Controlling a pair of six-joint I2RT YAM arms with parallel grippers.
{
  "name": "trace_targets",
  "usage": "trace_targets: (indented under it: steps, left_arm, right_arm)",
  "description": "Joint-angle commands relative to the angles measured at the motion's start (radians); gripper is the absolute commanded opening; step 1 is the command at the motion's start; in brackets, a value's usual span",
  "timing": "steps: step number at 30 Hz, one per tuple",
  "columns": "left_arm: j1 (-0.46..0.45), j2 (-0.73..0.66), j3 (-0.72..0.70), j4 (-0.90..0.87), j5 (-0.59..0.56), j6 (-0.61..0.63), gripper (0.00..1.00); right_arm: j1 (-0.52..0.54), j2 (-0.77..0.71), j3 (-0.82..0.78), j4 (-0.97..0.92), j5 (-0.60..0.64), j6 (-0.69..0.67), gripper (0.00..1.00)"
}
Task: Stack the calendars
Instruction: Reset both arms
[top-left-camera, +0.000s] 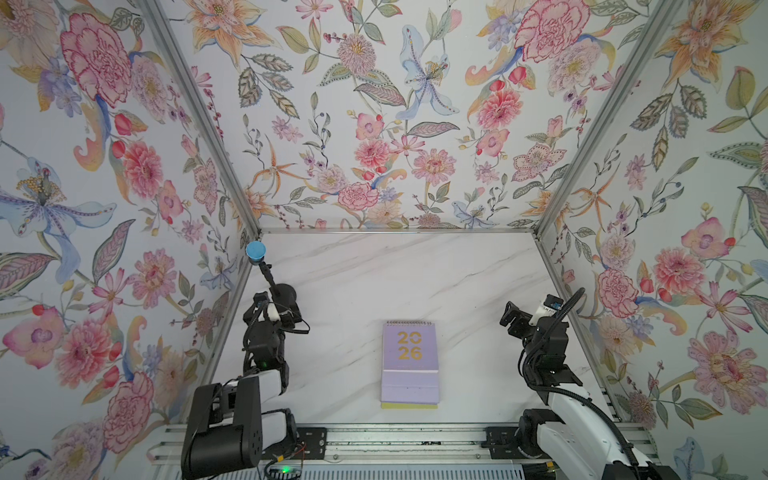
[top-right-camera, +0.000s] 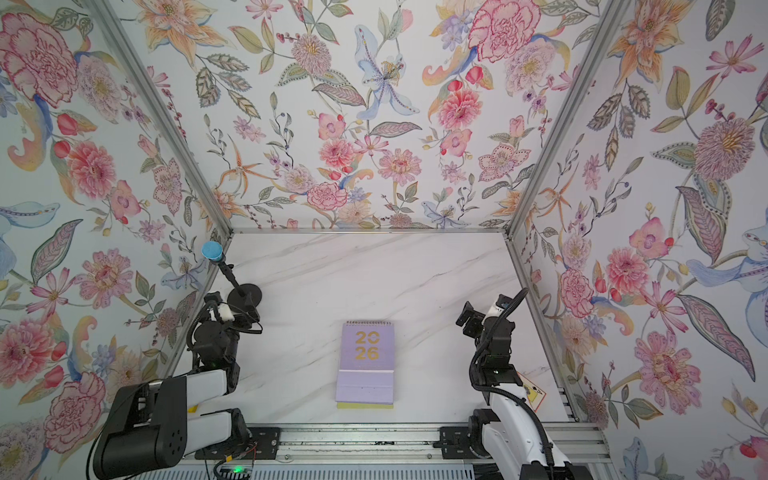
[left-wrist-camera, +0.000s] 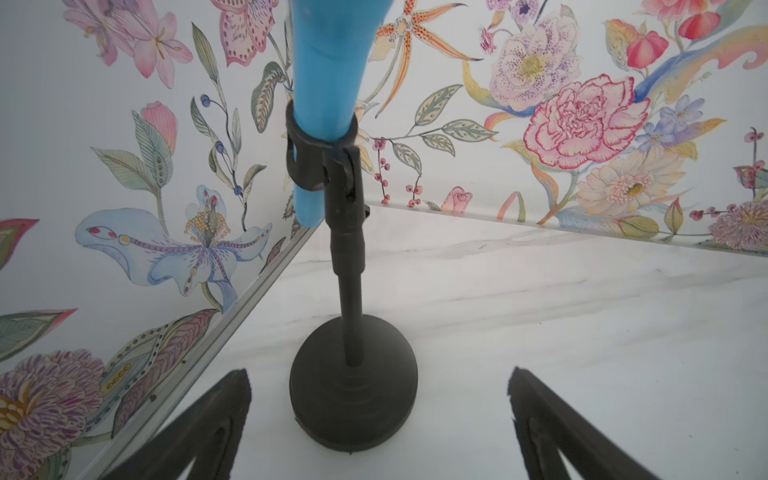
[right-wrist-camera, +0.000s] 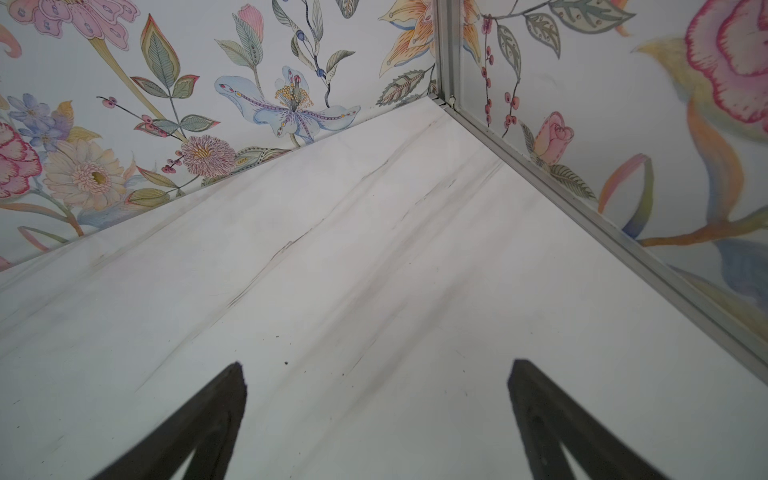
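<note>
Left end effector (left-wrist-camera: 379, 374) and right end effector (right-wrist-camera: 377, 365) gape empty, well apart from stacked calendars (top-left-camera: 410, 361).

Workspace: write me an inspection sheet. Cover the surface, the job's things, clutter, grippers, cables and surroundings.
Surface: marble tabletop, bare apart from the items below.
Job's things: calendars in one pile at centre front. The lilac calendar is on top and a yellow-green calendar edge shows at the bottom. The count cannot be told.
Clutter: black stand holding a blue piece at the left wall. An orange-red box is partly hidden behind the right arm.
Grippers: left gripper is open and faces the stand. Right gripper is open over bare marble.
Cables: black cable loops over the right wrist, clear of the pile.
Surroundings: floral walls with an aluminium frame.
</note>
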Motion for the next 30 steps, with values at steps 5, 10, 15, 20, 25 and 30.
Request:
trace_targets:
  steps: [5,10,15,20,25,30]
  left_arm:
    - [0.004,0.204,-0.098,0.543,0.079,0.06,1.0]
    - [-0.078,0.285,-0.089,0.577,-0.061,0.123,1.0]
    - [-0.108,0.273,-0.053,0.492,-0.173,0.12,1.0]
    - [-0.123,0.262,-0.023,0.423,-0.191,0.134,1.0]
    - [-0.126,0.264,-0.02,0.418,-0.199,0.136,1.0]
    - [-0.126,0.264,-0.02,0.42,-0.201,0.135,1.0]
  right_arm:
    - [0.008,0.036,-0.081,0.193,0.086,-0.117,0.99]
    - [0.017,0.187,-0.133,0.45,0.125,-0.181,0.99]
    - [0.028,0.403,-0.07,0.628,0.067,-0.226,0.99]
    - [0.043,0.506,0.014,0.623,0.063,-0.284,0.99]
    - [0.018,0.737,-0.077,1.04,0.015,-0.294,0.99]
    - [0.018,0.725,0.001,0.879,-0.005,-0.299,0.99]
